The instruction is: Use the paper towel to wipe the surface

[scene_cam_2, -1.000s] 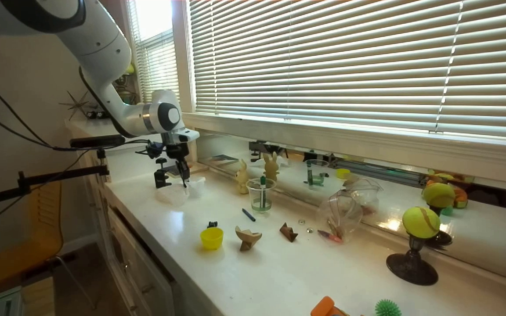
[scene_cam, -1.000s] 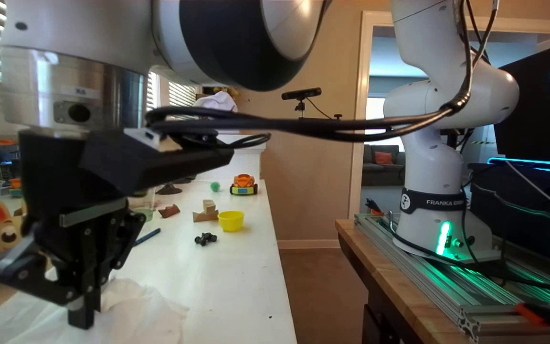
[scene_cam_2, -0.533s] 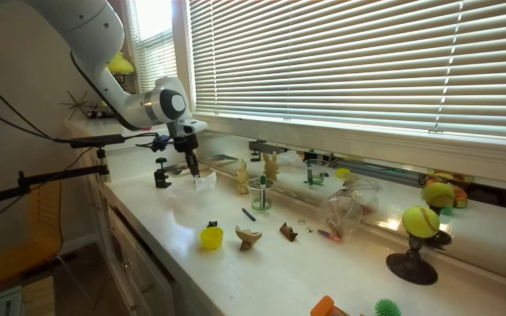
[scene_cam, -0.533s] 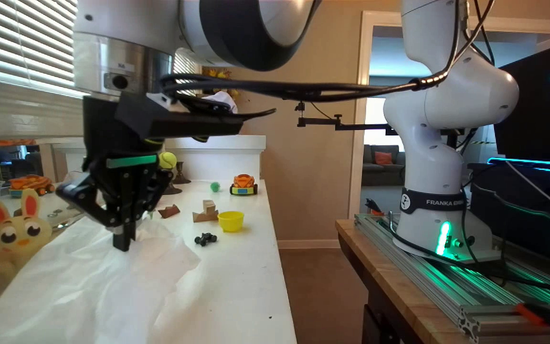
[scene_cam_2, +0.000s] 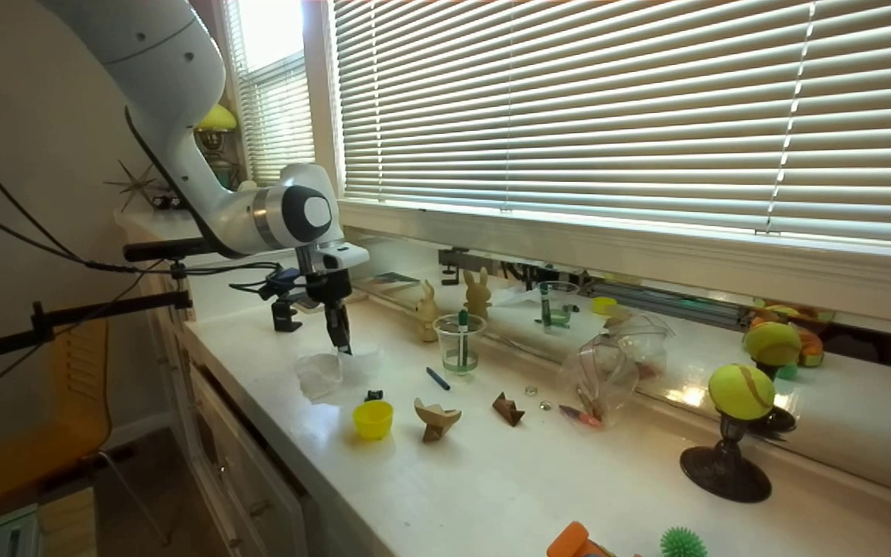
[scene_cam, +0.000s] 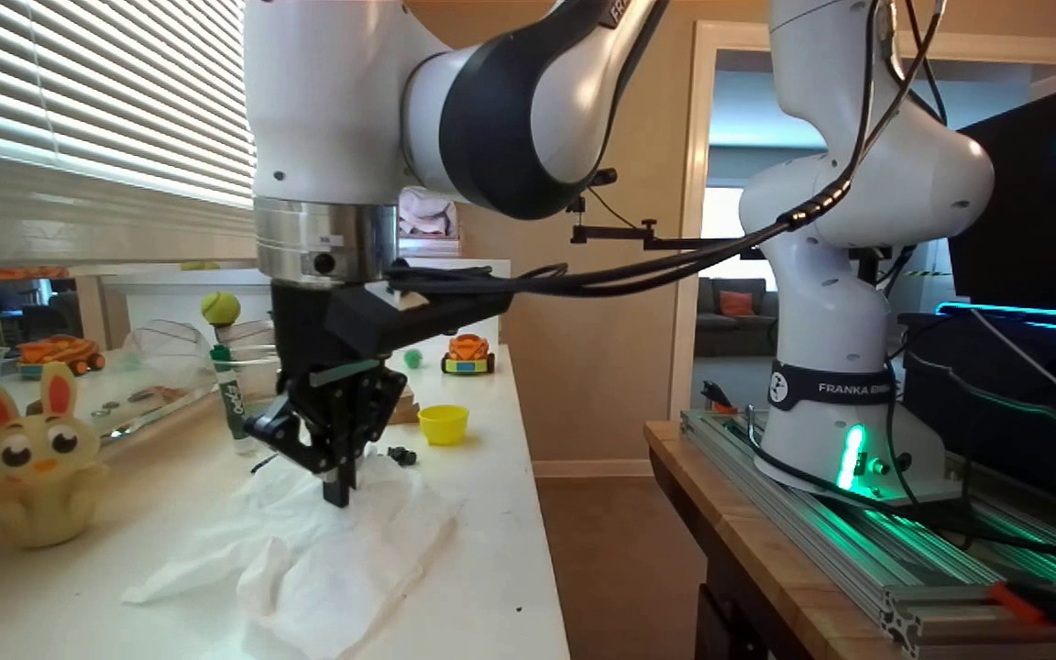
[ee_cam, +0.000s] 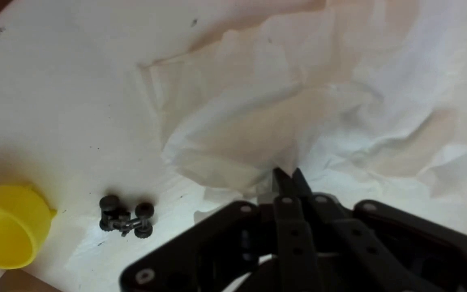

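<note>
Because the crumpled white paper towel (ee_cam: 233, 129) lies on the white countertop (scene_cam: 496, 577) under the gripper (ee_cam: 289, 172) and fans out mostly away from a small black toy car (ee_cam: 126, 217) and, beyond that, a yellow cup (ee_cam: 12, 227), a stroke toward those toys would likely tow the towel and one away would bunch it. The fingers (ee_cam: 285, 190) are pressed together, apparently with a fold of the towel pinched at their tips. Above, the robot arm (scene_cam: 519, 119) reaches over the countertop, wrist (scene_cam: 326, 240) nearly upright, fingers pointing down.

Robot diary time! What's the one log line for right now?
gripper: shut on paper towel | paper towel: crumpled, lying on white countertop | near paper towel: small black wheeled toy, yellow cup
</note>
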Robot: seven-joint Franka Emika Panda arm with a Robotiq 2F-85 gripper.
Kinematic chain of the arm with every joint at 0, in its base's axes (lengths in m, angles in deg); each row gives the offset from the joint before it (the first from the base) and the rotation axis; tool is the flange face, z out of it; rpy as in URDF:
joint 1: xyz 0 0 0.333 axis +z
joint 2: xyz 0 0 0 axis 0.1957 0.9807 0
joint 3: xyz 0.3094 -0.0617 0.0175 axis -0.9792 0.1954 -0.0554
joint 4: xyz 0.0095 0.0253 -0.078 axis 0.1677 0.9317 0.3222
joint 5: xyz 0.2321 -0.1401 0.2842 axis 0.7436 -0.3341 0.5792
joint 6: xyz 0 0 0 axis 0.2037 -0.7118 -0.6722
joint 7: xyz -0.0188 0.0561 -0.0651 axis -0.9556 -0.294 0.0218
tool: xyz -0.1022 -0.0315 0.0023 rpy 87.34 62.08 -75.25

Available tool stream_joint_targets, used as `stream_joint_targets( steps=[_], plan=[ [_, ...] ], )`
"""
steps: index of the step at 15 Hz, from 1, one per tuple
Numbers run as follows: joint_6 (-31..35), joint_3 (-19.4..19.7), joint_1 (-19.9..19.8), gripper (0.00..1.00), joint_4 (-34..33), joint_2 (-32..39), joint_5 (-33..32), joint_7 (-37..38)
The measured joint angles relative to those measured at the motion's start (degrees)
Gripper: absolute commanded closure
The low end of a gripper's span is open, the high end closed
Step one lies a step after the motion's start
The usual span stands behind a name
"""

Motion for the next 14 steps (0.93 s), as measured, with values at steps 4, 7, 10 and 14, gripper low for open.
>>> stream_joint_targets(
  steps=[4, 7, 10, 14],
  plan=[
    [3.17, -1.67, -0.26, 1.0, -0.14, 2.29, 0.24, -0.04],
    [4.15, -3.19, -0.23, 1.0, -1.4, 3.81, 0.39, -0.59],
    [4.21, -4.52, -0.04, 1.0, -3.47, 5.26, 0.45, -1.87],
    [4.2, -6.24, 0.63, 1.0, -7.17, 7.74, 0.57, -5.08]
  ],
)
